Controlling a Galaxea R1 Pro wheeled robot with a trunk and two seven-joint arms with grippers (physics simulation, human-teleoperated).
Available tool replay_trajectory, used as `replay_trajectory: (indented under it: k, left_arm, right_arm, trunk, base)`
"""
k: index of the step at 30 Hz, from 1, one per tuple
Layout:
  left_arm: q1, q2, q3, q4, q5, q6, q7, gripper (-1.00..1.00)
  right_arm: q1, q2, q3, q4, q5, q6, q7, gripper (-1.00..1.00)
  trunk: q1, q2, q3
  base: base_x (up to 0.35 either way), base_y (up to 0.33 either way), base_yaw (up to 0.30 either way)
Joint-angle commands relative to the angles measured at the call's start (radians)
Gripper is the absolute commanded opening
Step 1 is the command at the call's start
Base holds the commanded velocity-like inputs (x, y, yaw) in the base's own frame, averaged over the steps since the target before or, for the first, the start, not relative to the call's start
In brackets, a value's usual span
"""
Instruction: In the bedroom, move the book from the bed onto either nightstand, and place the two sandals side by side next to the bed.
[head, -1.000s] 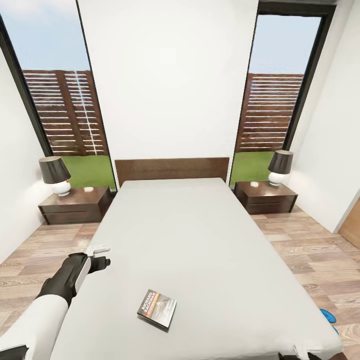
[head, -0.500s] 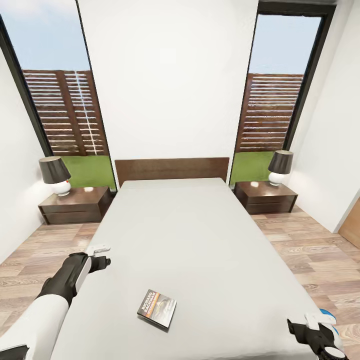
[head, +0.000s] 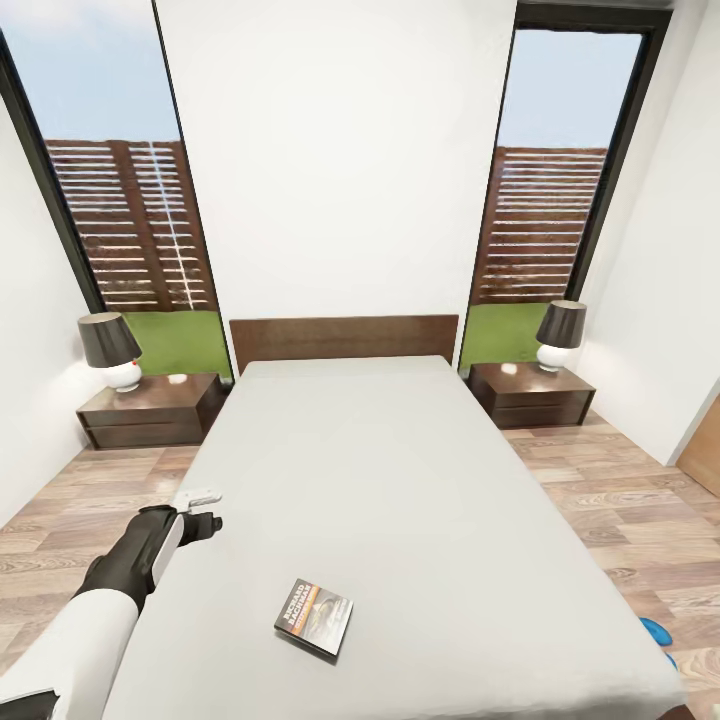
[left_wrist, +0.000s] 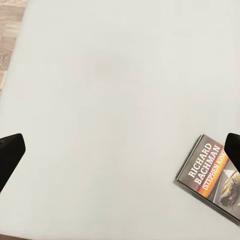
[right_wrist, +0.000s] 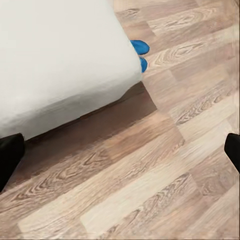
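A: Bedroom, largest first?
B: White walls, wood-plank floor, two tall dark-framed windows at upper left and upper right of the head view. Fence slats and grass beyond the glass.

A: Bed?
B: Bed, centre of the head view, off-white mattress, dark brown headboard against the far wall. Bare mattress also across the left wrist view; one corner of it over the floor in the right wrist view.

A: Nightstands?
B: Two. Left nightstand at mid left, right nightstand at mid right, each just beside the head of the bed. On each, a lamp with dark shade and white base.

A: Book?
B: Book, lower centre of the head view, flat on the mattress near the foot, slightly askew. Lower right of the left wrist view too, "RICHARD BACHMAN" legible.

A: Sandals?
B: Blue sandals at lower right edge of the head view, on the floor just beside the bed, partly hidden by the mattress. Two blue tips near the mattress corner in the right wrist view, close together.

A: Grippers?
B: Left gripper at lower left, over the mattress edge, well apart from the book; fingertips spread wide, holding nothing. Right gripper above the floor, fingertips likewise wide apart, holding nothing.
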Motion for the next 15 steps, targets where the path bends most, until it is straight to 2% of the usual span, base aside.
replay_trajectory:
  k: [1, 2, 4, 6, 11, 14, 15]
  left_arm:
    - [-0.001, -0.001, 0.002, -0.001, -0.003, 0.004, 0.000, 1.00]
    - [-0.001, -0.001, 0.002, -0.001, -0.003, 0.004, 0.000, 1.00]
    - [-0.001, -0.001, 0.002, -0.001, -0.003, 0.004, 0.000, 1.00]
    - [-0.001, -0.001, 0.001, 0.000, -0.004, 0.004, 0.000, 1.00]
    - [-0.001, -0.001, 0.001, 0.004, -0.005, 0.004, 0.000, 1.00]
    - [-0.001, -0.001, 0.001, 0.006, -0.006, 0.003, 0.000, 1.00]
    - [-0.001, -0.001, 0.001, 0.006, -0.006, 0.003, 0.000, 1.00]
  right_arm:
    - [0.022, -0.007, -0.040, 0.003, 0.011, 0.001, 0.004, 1.00]
    - [0.022, -0.007, -0.040, 0.003, 0.011, 0.001, 0.004, 1.00]
    - [0.057, -0.019, -0.091, 0.014, 0.012, 0.000, 0.003, 1.00]
    - [0.081, -0.026, -0.124, 0.039, 0.014, 0.000, 0.000, 1.00]
    - [0.102, -0.033, -0.150, 0.106, 0.027, -0.001, -0.004, 1.00]
    - [0.112, -0.035, -0.162, 0.177, 0.072, -0.002, -0.025, 1.00]
    - [0.112, -0.035, -0.162, 0.177, 0.072, -0.002, -0.025, 1.00]
  trunk:
    - [0.001, -0.002, -0.002]
    - [0.001, -0.002, -0.002]
    - [0.001, -0.002, -0.002]
    - [0.001, -0.002, -0.002]
    - [0.001, -0.002, -0.002]
    - [0.001, -0.002, -0.002]
    - [0.001, -0.002, -0.002]
  base:
    - [0.000, 0.000, 0.000]
    - [0.000, 0.000, 0.000]
    - [0.000, 0.000, 0.000]
    - [0.000, 0.000, 0.000]
    - [0.000, 0.000, 0.000]
    - [0.000, 0.000, 0.000]
    - [0.000, 0.000, 0.000]
